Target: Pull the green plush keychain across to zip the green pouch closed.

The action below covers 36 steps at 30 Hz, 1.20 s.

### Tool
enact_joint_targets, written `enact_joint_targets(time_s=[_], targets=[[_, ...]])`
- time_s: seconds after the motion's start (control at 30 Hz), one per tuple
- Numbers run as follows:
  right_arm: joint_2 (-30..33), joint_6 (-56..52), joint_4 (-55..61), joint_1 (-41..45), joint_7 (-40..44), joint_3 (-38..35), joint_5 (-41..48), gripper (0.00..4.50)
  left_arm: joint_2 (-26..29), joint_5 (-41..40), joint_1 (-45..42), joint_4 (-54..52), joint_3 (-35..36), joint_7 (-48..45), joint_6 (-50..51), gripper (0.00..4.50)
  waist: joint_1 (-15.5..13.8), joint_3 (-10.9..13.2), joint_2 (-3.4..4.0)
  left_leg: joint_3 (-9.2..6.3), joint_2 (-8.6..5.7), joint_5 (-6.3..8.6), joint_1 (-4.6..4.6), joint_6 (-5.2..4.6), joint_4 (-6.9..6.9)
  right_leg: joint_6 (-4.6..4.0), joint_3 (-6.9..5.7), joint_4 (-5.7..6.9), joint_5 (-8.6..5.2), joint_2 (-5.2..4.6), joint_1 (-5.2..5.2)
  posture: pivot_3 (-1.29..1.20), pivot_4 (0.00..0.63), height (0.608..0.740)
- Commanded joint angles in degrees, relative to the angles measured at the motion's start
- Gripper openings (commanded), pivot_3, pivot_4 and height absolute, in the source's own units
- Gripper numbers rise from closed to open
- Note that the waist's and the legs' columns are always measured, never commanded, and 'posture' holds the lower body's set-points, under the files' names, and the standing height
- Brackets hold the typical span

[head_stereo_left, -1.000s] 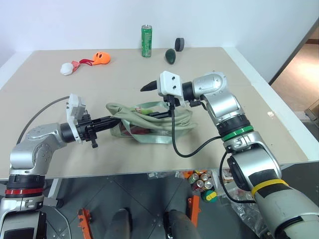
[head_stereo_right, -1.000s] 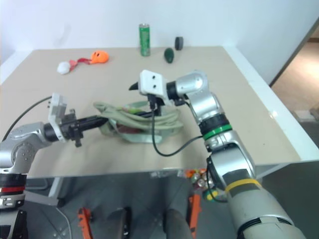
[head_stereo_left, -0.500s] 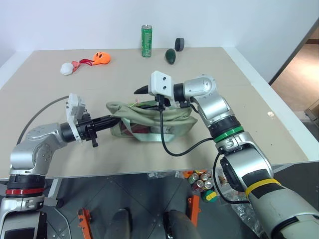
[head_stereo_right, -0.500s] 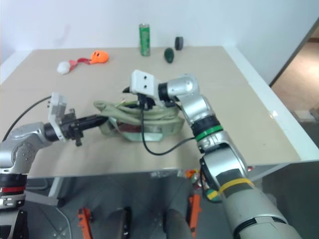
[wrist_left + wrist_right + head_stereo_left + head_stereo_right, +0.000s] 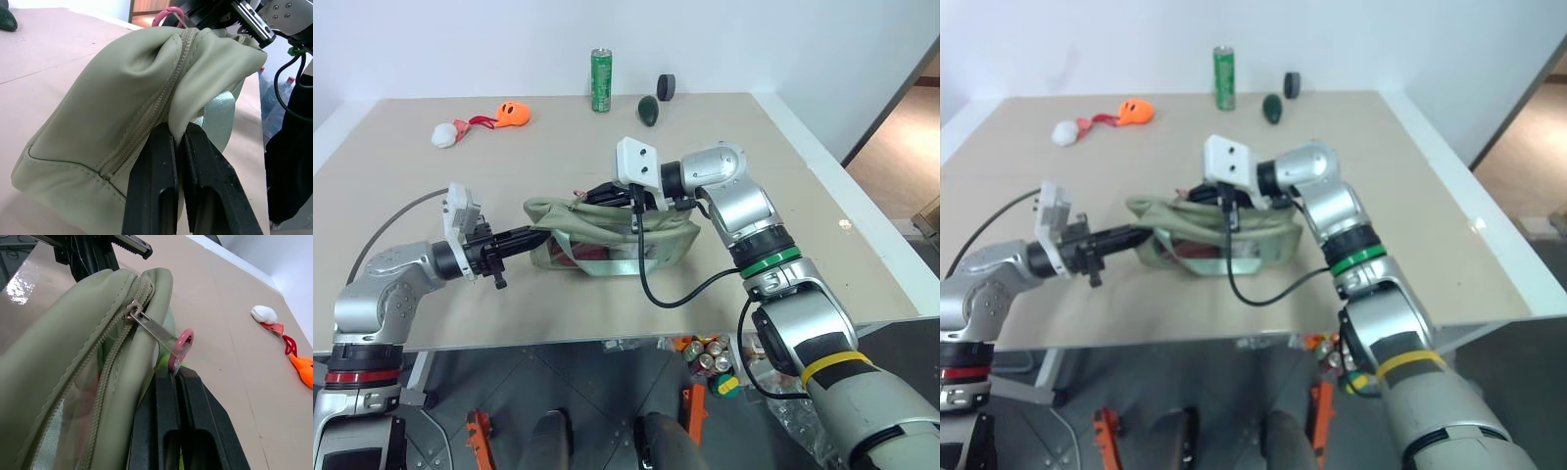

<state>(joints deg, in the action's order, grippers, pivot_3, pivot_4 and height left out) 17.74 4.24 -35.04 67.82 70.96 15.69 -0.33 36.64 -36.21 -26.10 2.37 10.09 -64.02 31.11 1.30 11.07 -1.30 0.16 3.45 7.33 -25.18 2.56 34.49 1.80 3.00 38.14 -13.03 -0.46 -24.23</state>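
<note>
Beige tabletop (image 5: 783,186) (matte), white wall (image 5: 460,39), green pouch (image 5: 607,235) centred

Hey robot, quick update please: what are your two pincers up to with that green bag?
Left pincer shut on pouch end. Right pincer shut on pink loop at zipper pull. Zipper partly open. Nothing in the way.

Table (image 5: 460,294), pale beige top, white rim. Near the front edge, toward the middle: the green pouch (image 5: 666,240), lying lengthwise along that edge. At the far edge, middle: one green drink can (image 5: 600,80), upright; beside it a dark green egg-shaped object (image 5: 648,110) and a small black round object (image 5: 666,87). Far left corner: an orange plush (image 5: 512,114) joined by red cord to a white piece (image 5: 444,134).
</note>
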Motion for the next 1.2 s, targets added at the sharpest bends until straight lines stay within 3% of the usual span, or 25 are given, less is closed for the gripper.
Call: enact_joint_targets(time_s=[0.03, 0.17, 0.53, 0.8, 1.0, 1.2], targets=[[0.71, 1.17, 1.80, 0.62, -1.06, -1.12, 0.26, 0.01, -0.49, 0.09, -0.34, 0.12, -0.67, 0.09, -0.26, 0.00, 0.00, 0.00, 0.00, 0.00, 0.00, 0.00, 0.00, 0.00, 0.00, 0.00, 0.00, 0.00, 0.00, 0.00, -0.01, 0.00, 0.150, 0.740], [1.92, 3.54, -5.04, 5.52, -9.45, -3.05, -2.49, 0.01, -0.75, 0.18, -0.74, 0.50, -0.91, 0.01, -0.38, 0.00, -0.01, 0.00, 0.00, 0.00, 0.00, 0.00, -0.02, 0.00, 0.00, -0.01, 0.00, 0.00, 0.00, 0.00, -0.03, 0.00, 0.150, 0.740], [7.50, 10.45, -11.35, 10.77, -15.45, -4.35, -4.80, 0.01, -1.36, 0.28, -1.19, 1.27, -1.41, 0.08, -0.98, 0.00, -0.09, 0.01, -0.02, 0.01, -0.02, 0.01, -0.10, 0.02, -0.06, 0.01, 0.01, -0.05, -0.05, -0.03, -0.07, 0.00, 0.150, 0.740], [14.49, 16.53, -8.67, 11.58, -15.60, -2.95, -9.95, 0.01, -1.55, 0.38, -1.80, 1.89, -1.84, -0.12, -1.14, 0.00, -0.09, 0.02, -0.02, 0.01, -0.03, 0.01, -0.11, 0.01, -0.06, 0.01, 0.01, -0.04, -0.05, -0.03, -0.10, 0.00, 0.150, 0.740], [19.93, 16.40, -0.91, 11.45, -10.04, -3.92, -8.70, 0.01, -1.45, 0.37, -2.00, 2.02, -1.97, -0.28, -1.01, 0.00, 0.04, 0.02, -0.02, 0.03, -0.03, 0.02, -0.13, 0.02, -0.07, 0.00, 0.03, -0.05, -0.06, -0.04, -0.13, 0.00, 0.150, 0.740], [29.87, 14.16, 9.47, 5.77, -3.00, -3.85, -9.13, 0.01, -1.36, 0.33, -1.82, 1.75, -1.71, -0.38, -0.82, 0.00, -0.17, 0.04, 0.00, 0.06, -0.04, 0.05, -0.14, 0.06, -0.12, 0.02, 0.05, -0.06, -0.14, -0.05, -0.17, 0.00, 0.150, 0.740]])
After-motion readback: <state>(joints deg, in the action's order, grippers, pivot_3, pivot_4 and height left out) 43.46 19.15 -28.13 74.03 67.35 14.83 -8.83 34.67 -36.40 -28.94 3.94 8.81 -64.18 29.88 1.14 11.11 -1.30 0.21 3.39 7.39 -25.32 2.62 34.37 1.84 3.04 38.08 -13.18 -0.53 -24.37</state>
